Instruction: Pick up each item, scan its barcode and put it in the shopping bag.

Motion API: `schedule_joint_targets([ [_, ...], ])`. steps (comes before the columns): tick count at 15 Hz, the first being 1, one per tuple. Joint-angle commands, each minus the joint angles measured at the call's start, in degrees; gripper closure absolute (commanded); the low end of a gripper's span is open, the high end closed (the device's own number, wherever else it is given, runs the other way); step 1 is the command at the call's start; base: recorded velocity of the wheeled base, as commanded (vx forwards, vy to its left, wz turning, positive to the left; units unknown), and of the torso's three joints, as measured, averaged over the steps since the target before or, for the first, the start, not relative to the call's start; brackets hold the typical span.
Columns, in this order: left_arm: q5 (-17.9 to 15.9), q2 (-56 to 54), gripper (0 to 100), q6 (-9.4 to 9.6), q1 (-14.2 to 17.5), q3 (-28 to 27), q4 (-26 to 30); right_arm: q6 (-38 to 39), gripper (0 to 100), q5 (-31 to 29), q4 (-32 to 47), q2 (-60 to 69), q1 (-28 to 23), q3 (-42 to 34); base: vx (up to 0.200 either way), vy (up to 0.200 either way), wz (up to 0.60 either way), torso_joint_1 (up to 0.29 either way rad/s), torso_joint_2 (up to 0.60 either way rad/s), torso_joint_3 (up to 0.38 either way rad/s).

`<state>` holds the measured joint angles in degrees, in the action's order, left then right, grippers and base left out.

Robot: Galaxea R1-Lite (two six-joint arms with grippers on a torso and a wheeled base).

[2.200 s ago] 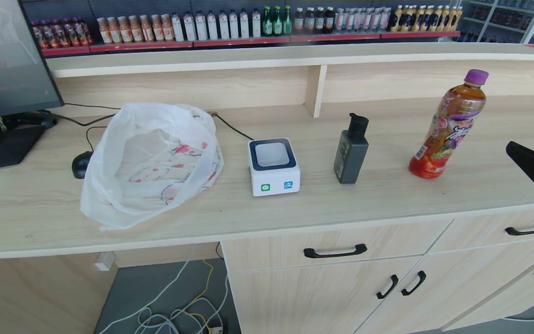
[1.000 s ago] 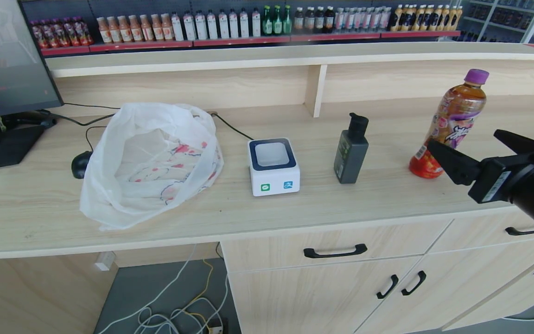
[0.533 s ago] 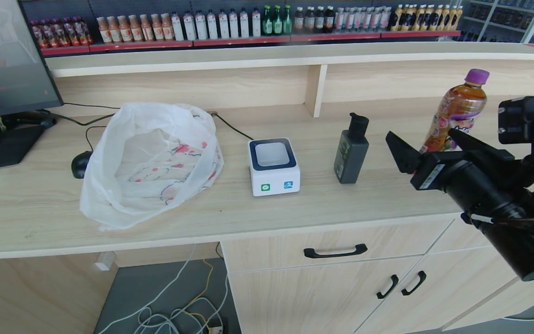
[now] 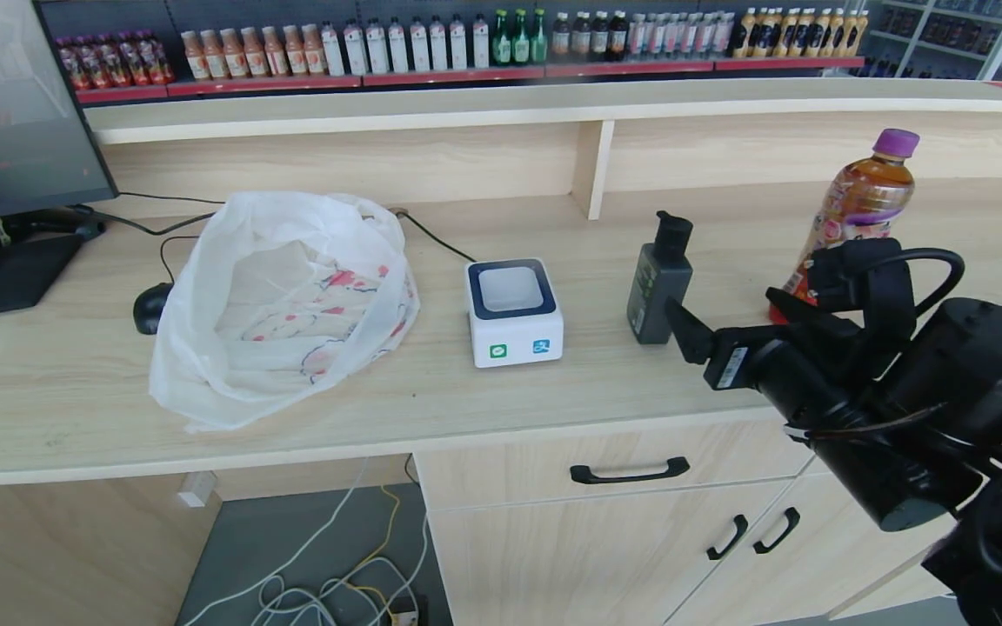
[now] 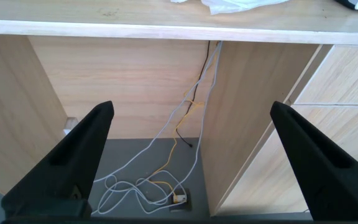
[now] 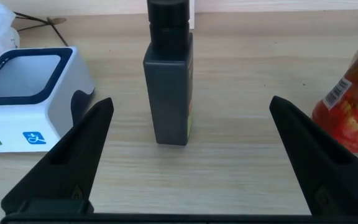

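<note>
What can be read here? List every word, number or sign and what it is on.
Scanner: a green and a blue square sign on the front, no readable words.
Drink bottle: label print and barcode, too blurred to read.
Dark bottle: label too small to read.

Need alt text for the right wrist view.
The right hand, open, faces a dark pump bottle standing upright on the wooden counter, not yet touching it. A white scanner box sits to the bottle's left, a red-orange drink bottle to its right.
</note>
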<state>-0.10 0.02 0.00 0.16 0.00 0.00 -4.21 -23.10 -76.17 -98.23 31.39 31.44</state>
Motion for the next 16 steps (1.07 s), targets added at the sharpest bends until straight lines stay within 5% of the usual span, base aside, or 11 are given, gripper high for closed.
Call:
schedule_joint_targets([
  [1, 0.0, 0.0, 0, 0.0, 0.0, 0.0, 0.0, 1.2, 0, 0.1, 0.0, -2.3, 0.1, 0.9, 0.0, 0.0, 0.0, 0.0, 0.0, 0.0],
  [8, 0.0, 0.0, 0, 0.0, 0.0, 0.0, 0.0, 1.2, 0, 0.3, 0.0, -11.2, -0.2, 13.7, 0.0, 0.0, 0.0, 0.0, 0.0, 0.0],
  [16, 0.0, 0.0, 0, 0.0, 0.0, 0.0, 0.0, 0.3, 0, 1.6, -3.1, -14.3, -0.5, 14.5, 0.0, 0.0, 0.0, 0.0, 0.0, 0.0],
])
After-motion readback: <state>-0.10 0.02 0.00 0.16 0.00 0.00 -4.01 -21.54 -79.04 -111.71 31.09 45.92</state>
